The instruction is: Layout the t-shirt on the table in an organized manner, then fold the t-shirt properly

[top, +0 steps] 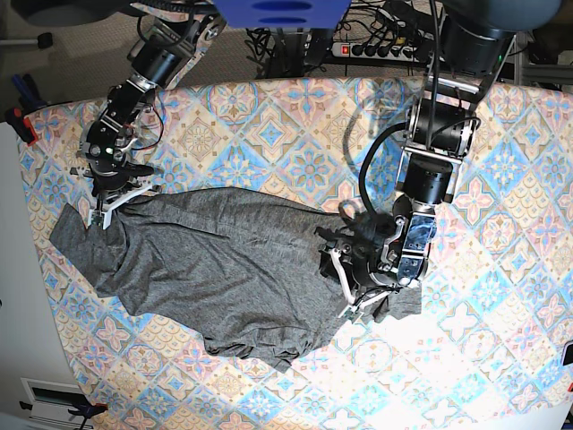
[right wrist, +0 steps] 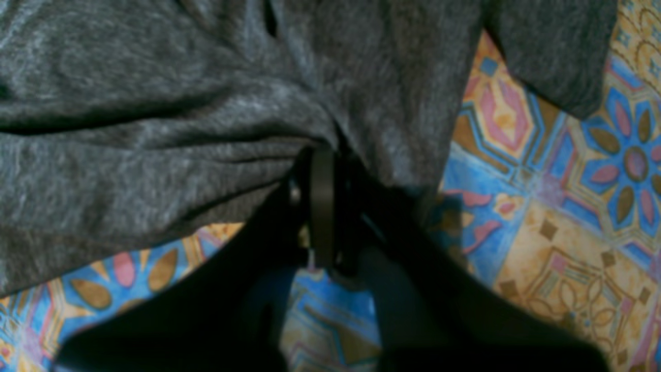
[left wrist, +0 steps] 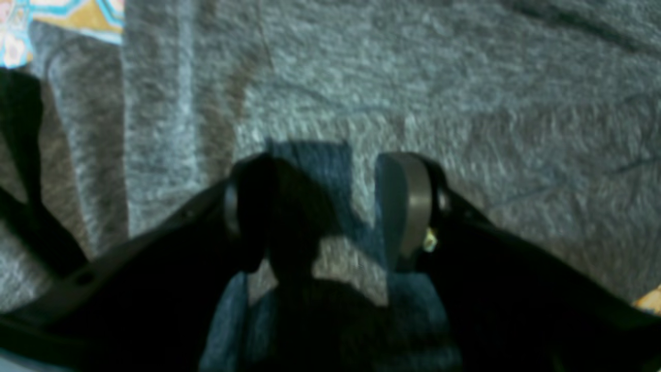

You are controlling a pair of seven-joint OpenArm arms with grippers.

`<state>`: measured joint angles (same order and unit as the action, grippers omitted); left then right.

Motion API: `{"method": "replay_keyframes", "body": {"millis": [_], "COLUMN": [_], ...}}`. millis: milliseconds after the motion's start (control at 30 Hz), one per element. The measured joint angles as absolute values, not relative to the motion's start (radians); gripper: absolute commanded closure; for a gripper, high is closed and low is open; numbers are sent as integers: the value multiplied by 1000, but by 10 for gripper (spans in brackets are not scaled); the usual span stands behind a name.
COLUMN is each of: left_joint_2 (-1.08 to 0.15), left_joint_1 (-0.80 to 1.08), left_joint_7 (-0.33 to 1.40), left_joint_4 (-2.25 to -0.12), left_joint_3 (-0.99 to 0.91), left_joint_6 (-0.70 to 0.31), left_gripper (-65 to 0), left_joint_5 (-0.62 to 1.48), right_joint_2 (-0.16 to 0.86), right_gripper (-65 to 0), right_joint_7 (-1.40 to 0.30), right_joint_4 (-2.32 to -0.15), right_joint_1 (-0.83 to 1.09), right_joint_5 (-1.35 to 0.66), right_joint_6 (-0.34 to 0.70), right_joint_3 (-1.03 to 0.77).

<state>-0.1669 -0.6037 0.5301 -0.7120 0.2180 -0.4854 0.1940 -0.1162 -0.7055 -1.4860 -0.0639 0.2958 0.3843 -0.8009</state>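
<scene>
The dark grey t-shirt (top: 224, 269) lies crumpled across the middle of the patterned table (top: 269, 125), with a sleeve sticking out at the far left. My right gripper (top: 112, 204), on the left of the base view, is shut on the shirt's upper left edge. In the right wrist view the fabric (right wrist: 155, 129) bunches into the closed right gripper (right wrist: 323, 165), with the table (right wrist: 568, 232) showing beneath. My left gripper (top: 345, 273) stands open over the shirt's right edge. In the left wrist view its fingers (left wrist: 408, 201) are spread just above the grey t-shirt (left wrist: 413, 77), holding nothing.
A power strip (top: 380, 49) and cables lie behind the table's far edge. A red clamp (top: 22, 125) sits at the table's left edge, where a white surface (top: 18, 269) begins. A crumpled bit of shirt (top: 398, 305) pokes out under the left arm.
</scene>
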Motion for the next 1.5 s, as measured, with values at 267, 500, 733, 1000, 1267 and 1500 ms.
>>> {"method": "replay_keyframes", "body": {"millis": [267,500,733,1000,1267,1500], "left_joint_2": [-167,-167,-169,-170,-258,-263], "left_joint_1": [-601,-604,-579,-459,-324,-326], "left_joint_7": [530,569,683,909,977,985], "left_joint_4": [-710,-716,-930,-1365,-1472,-1429], "left_joint_3": [218,218,208,74,53,23], "left_joint_6": [-486,-486,-486,-493,-496,-494], "left_gripper": [0,0,0,0,0,0], "left_joint_5": [194,197,201,200,206,204], "right_joint_2": [-117,-116,-116,-117,-117,-119], "right_gripper": [0,0,0,0,0,0], "right_joint_7": [-706,-706,-707,-706,-706,-707], "right_joint_4": [-1486,-1486,-1486,-1487,-1487,-1493], "right_joint_1": [-63,-63,-62,-63,-63,-62], "right_joint_5": [296,296,297,296,295,292], "right_joint_6": [384,384,384,384,385,392], "right_joint_3": [-801,-801,-801,-799,-799,-798]}}
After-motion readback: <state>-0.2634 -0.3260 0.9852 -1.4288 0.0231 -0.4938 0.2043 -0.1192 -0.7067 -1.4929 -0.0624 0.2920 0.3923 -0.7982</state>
